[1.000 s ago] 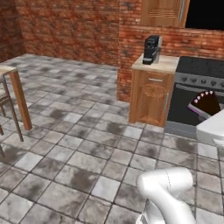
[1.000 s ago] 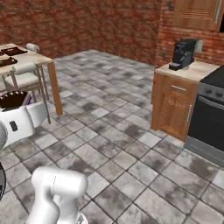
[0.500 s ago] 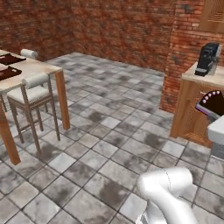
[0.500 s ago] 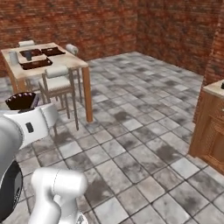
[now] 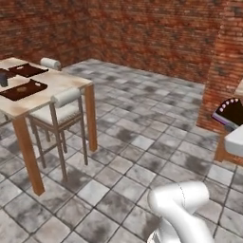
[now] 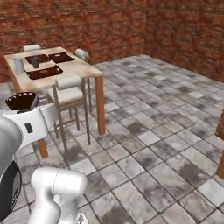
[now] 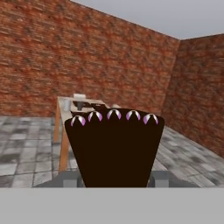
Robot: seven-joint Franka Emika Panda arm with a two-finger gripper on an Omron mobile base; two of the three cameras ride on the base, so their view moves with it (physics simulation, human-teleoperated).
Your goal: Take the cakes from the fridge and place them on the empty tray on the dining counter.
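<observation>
Clearly the pincer (image 7: 114,181) grips the dark chocolate cake (image 7: 114,148), a wedge edged with purple-white dollops.

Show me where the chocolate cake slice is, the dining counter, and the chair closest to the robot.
chocolate cake slice (image 7: 114,148), hand view, middle of its dark face below the purple-white dollops.
dining counter (image 6: 83,68), right base view, bare marble near the corner.
nearest chair (image 5: 65,97), left base view, its white padded backrest.
</observation>
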